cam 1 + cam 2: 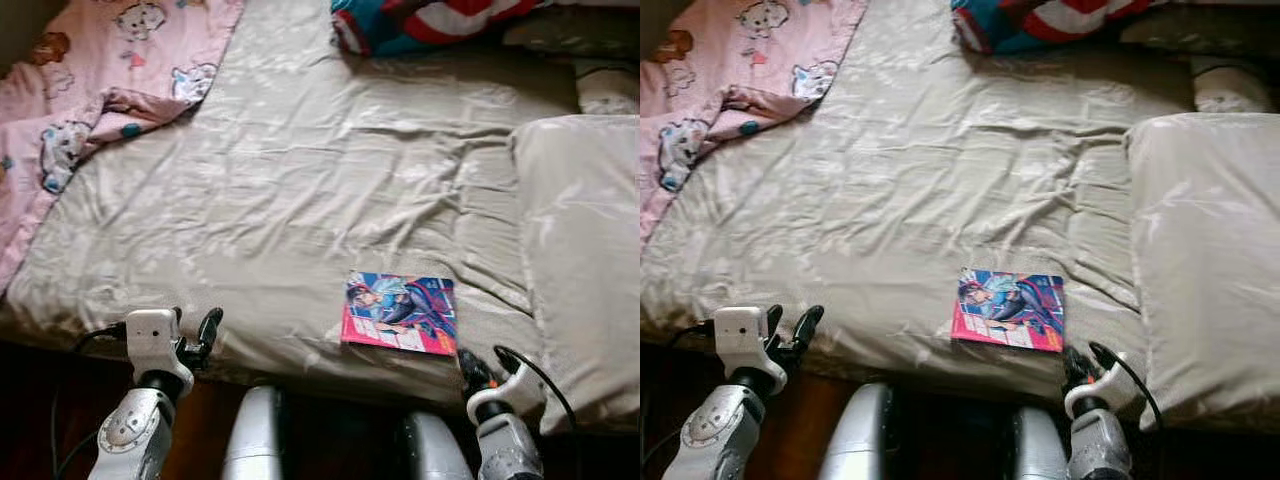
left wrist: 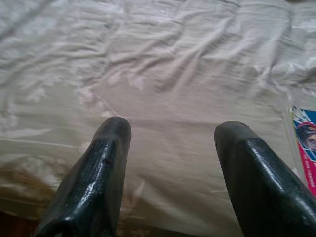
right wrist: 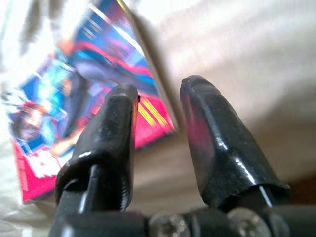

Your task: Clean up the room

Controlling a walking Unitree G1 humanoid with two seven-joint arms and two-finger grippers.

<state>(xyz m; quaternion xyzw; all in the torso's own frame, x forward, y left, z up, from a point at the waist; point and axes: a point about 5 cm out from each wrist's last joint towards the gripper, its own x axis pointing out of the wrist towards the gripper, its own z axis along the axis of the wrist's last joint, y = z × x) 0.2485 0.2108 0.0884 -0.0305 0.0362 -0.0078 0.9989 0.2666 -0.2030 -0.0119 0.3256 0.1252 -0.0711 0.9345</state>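
At the near edge of the bed, the robot's two silver arms rise from below: the left gripper (image 1: pixel 205 330) hovers over the edge of the bed sheet (image 1: pixel 300 190) with its two black fingers (image 2: pixel 98 173) spread wide and nothing between them, while the right gripper (image 3: pixel 158 106) sits just beside the near right corner of a comic book (image 1: pixel 400 313), its fingers parted by a narrow gap and holding nothing. The comic book, with a pink and blue cover, lies flat on the beige sheet close to the near edge, right of centre. To its right, a large beige pillow (image 1: pixel 580 250) rests along the right side of the bed. The wrinkled sheet stretches away across the middle of the bed. Farther off on the left, a pink blanket (image 1: pixel 80 90) printed with cartoon animals is bunched over the far left corner, and at the far end a red, white and blue blanket (image 1: pixel 420 22) lies crumpled.
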